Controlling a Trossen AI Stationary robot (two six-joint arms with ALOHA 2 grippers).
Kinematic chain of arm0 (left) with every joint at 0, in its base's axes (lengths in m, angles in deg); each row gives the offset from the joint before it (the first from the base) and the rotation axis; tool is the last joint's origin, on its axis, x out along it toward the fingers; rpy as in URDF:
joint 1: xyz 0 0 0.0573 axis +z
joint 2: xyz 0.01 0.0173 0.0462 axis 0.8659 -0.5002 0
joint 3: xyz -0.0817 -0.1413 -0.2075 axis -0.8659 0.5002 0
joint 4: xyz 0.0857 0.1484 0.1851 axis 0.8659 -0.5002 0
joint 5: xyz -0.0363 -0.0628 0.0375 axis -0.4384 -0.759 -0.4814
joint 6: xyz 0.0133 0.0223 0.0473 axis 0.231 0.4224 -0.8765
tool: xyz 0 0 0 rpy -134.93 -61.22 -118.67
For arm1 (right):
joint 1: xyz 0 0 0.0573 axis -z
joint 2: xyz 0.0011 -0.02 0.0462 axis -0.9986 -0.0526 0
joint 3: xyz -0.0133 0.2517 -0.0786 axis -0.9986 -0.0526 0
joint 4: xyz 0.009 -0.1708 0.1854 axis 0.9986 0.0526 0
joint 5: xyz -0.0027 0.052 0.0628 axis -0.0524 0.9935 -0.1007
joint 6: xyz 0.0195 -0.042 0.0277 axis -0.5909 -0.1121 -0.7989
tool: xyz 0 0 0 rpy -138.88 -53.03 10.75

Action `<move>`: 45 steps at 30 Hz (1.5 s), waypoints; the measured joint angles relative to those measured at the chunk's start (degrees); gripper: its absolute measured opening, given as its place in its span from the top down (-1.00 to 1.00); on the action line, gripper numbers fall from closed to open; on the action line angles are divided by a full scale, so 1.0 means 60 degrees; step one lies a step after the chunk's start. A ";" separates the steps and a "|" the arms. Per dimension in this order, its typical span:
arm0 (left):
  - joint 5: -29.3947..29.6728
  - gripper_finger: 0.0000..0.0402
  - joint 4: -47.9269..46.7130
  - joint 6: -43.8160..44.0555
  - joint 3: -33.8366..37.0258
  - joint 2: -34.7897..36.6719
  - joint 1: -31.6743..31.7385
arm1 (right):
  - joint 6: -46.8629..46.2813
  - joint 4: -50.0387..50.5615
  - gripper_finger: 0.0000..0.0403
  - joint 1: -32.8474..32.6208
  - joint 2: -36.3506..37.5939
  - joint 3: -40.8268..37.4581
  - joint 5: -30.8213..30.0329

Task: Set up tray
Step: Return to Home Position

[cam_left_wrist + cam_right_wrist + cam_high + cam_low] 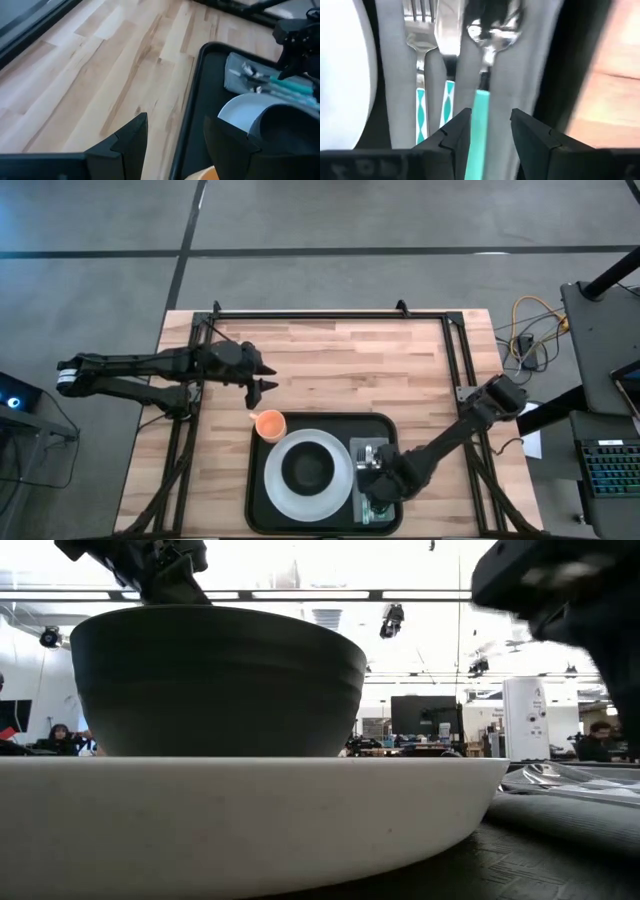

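Note:
The black tray (258, 492) lies at the table's near edge. On it, a white plate (280, 480) carries a dark bowl (308, 468), and an orange cup (270, 423) stands in the tray's far left corner. To the right of the plate is a grey napkin (395, 75) bearing a fork (417, 30), a knife (447, 35) and a teal-handled spoon (492, 30). My right gripper (490, 117) hangs open low over the napkin, one finger on each side of the spoon's teal handle (481, 107). My left gripper (262, 377) is open above bare wood, just beyond the cup.
A black metal frame (330, 315) runs along the table's far edge and down both sides. Bare wood (350, 365) stretches between the frame and the tray. Cables and a keyboard (610, 470) sit off the table to the right.

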 joint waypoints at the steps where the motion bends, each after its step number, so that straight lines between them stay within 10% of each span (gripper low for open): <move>1: -0.0013 0.14 0.0007 0.0062 -0.0062 0.0000 0.0000 | -0.0058 0.0151 0.37 -0.0061 0.0111 0.0000 -0.0127; 10: -0.0031 0.14 0.0535 0.0080 -0.0676 -0.0115 0.0004 | 0.0626 0.1257 0.39 -0.0601 0.1425 0.0004 -0.3697; 17: -0.0025 0.14 0.0467 0.0061 -0.1534 -0.0639 0.0004 | 0.0325 0.2491 0.39 -0.0380 0.2905 0.0004 -0.3975; 24: -0.0070 0.14 0.0322 0.0131 -0.2462 -0.1145 0.0000 | 0.4025 0.1419 0.39 -0.0404 0.4112 0.0007 -0.6079; 38: -0.3315 0.14 0.1147 0.1585 -0.2568 -0.1348 -0.0137 | 0.7288 0.0544 0.39 -0.0174 0.5402 -0.0035 -0.5654; 45: -0.3776 0.14 0.5906 0.2995 -0.0913 -0.1293 -0.0140 | 1.0028 -0.0645 0.39 0.1061 0.6742 -0.0428 -0.5448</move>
